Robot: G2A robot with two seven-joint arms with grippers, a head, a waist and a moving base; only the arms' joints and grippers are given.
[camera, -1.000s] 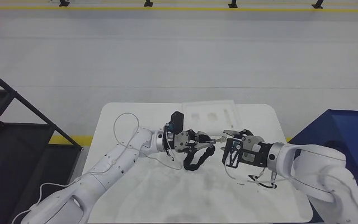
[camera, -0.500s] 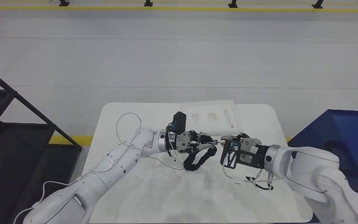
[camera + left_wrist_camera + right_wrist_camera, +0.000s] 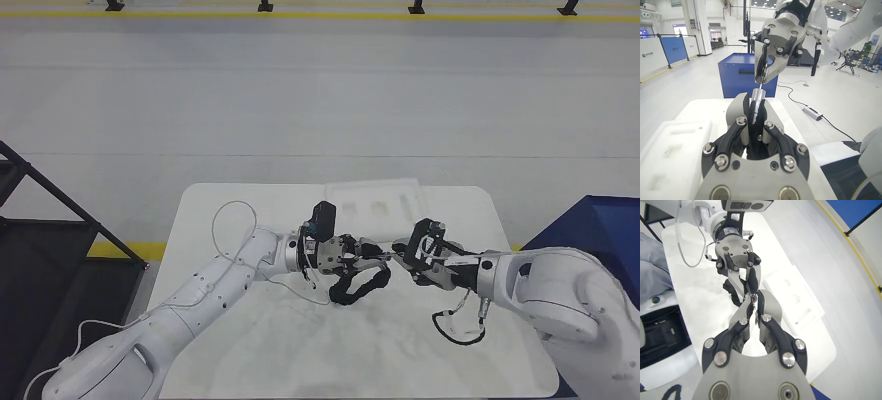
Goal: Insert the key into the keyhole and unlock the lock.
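You've got a white table (image 3: 195, 210) with rounded corners, and a white foam tray (image 3: 375, 205) with several rectangular recesses lying flat at its far edge, roughly mid-width. Off the table's right side stands a blue cabinet (image 3: 590, 240), off its left a black metal rack (image 3: 45, 255), and a yellow floor line (image 3: 320, 15) runs across far behind. In the left wrist view you also get a grey power brick (image 3: 813, 113) with its black cable on the floor to the right of the cabinet, and blue-and-white barrier panels (image 3: 673, 50) further back.
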